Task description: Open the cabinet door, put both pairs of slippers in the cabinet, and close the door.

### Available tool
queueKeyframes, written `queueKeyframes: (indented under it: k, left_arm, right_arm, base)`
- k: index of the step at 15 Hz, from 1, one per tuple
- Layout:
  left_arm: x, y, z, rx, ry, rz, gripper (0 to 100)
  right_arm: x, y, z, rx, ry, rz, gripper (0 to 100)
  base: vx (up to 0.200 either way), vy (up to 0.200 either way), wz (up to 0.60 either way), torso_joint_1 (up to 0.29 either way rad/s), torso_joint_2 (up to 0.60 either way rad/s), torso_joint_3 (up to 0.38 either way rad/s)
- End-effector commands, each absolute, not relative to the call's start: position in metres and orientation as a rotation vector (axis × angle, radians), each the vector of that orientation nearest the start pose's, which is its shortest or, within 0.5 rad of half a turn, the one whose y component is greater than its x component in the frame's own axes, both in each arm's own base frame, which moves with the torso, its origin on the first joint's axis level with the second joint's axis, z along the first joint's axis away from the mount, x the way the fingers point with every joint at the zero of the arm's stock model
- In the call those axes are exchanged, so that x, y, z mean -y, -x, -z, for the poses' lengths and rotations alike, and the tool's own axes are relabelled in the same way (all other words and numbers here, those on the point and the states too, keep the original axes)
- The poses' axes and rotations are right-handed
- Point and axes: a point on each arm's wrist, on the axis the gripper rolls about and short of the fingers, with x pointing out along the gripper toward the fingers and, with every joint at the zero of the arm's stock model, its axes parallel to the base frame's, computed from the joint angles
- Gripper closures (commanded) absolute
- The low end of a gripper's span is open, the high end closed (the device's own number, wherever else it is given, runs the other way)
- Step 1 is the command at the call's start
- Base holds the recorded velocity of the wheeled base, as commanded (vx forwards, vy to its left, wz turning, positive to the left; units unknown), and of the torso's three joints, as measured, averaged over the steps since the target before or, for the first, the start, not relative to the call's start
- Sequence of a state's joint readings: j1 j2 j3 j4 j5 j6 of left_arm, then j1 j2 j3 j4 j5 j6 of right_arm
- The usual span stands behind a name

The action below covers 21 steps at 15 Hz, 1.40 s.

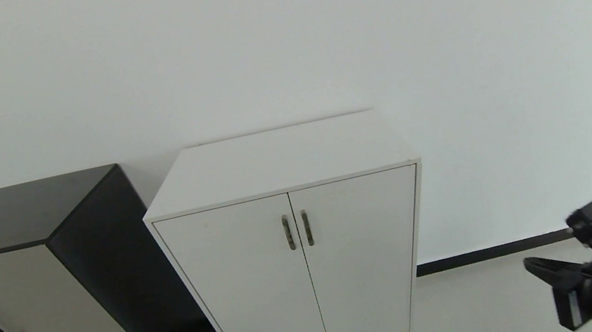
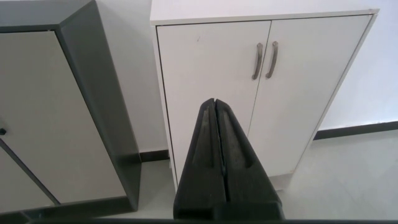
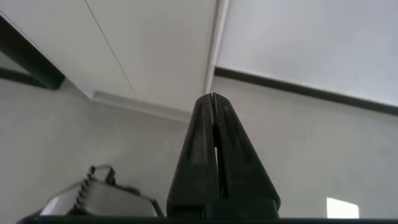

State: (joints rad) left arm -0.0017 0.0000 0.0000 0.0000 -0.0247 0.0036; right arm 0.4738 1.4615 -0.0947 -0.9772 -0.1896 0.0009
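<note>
Cabinet (image 1: pixel 266 277) foot partly off-frame

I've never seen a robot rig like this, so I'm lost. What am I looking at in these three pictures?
It is a wheeled robot with two arms, each ending in a two-finger gripper. The wide picture comes from a camera on its head; the other two from wrist cameras, looking along each gripper. The left gripper and right gripper are both shut, holding nothing. Ahead stands a white cabinet, doors closed, two handles in the middle, with a dark cabinet to its left.
</note>
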Motion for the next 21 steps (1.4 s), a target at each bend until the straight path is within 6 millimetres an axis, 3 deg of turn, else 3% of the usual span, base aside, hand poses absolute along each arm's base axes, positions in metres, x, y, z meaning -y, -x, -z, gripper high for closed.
queueKeyframes:
  k: [1,4,5,9,13,16,21]
  left_arm:
    - [0.001,0.023,-0.075,0.000,-0.005,0.026,100]
    - [0.001,0.023,-0.075,0.000,-0.005,0.026,100]
    - [0.001,0.023,-0.075,0.000,-0.005,0.026,100]
    - [0.001,0.023,-0.075,0.000,-0.005,0.026,100]
    - [0.001,0.023,-0.075,0.000,-0.006,0.028,100]
    - [0.001,0.023,-0.075,0.000,-0.005,0.026,100]
    - [0.001,0.023,-0.075,0.000,-0.005,0.026,100]
  right_arm:
    - [-0.028,-0.076,-0.113,-0.351,0.126,-0.223,100]
    - [-0.011,-0.029,-0.112,-0.341,0.091,-0.327,100]
    - [-0.008,-0.022,-0.108,-0.322,0.080,-0.355,100]
    - [-0.005,-0.013,-0.085,-0.351,0.086,-0.372,100]
    - [-0.001,-0.004,-0.079,-0.338,0.079,-0.330,100]
    - [0.000,-0.002,-0.079,-0.316,0.044,-0.091,100]
    - [0.001,0.015,-0.077,-0.102,0.021,0.039,100]
  base:
    - [0.000,0.000,0.00,0.000,0.00,0.000]
    - [0.000,0.000,0.00,0.000,0.00,0.000]
    - [0.000,0.000,0.00,0.000,0.00,0.000]
    - [0.000,0.000,0.00,0.000,0.00,0.000]
    - [0.000,0.000,0.00,0.000,0.00,0.000]
    - [0.000,0.000,0.00,0.000,0.00,0.000]
    - [0.000,0.000,0.00,0.000,0.00,0.000]
